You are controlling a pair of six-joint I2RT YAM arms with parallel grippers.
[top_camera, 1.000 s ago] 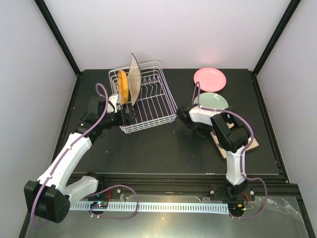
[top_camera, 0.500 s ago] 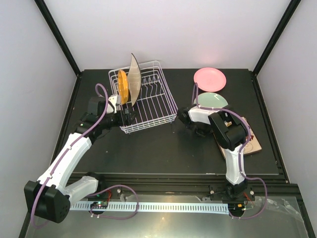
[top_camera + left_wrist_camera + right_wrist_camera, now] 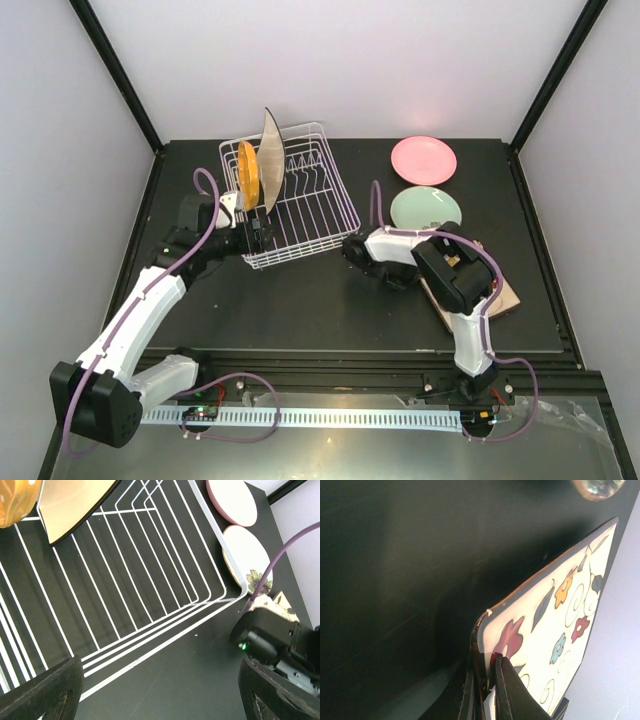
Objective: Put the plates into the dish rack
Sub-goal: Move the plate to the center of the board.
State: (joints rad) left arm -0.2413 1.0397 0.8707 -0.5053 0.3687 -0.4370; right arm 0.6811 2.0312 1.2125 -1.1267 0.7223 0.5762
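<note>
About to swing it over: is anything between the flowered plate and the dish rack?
Nothing visible lies between the flowered plate and the dish rack. The left gripper hangs open at its near left corner; two plates stand at its left end.

The workspace is a matte black tabletop (image 3: 300, 315) boxed in on three sides by plain pale walls: a far wall (image 3: 340, 60), a left wall (image 3: 60, 200) and a right wall (image 3: 595, 220). Two black posts, the left post (image 3: 116, 72) and the right post (image 3: 559, 72), slant up from the far corners. Along the near edge runs a black rail (image 3: 330, 360), then a white slotted strip (image 3: 340, 417) lying on a brushed metal sheet (image 3: 330, 452). Light is soft and even from above, with a bright glare on the metal.
</note>
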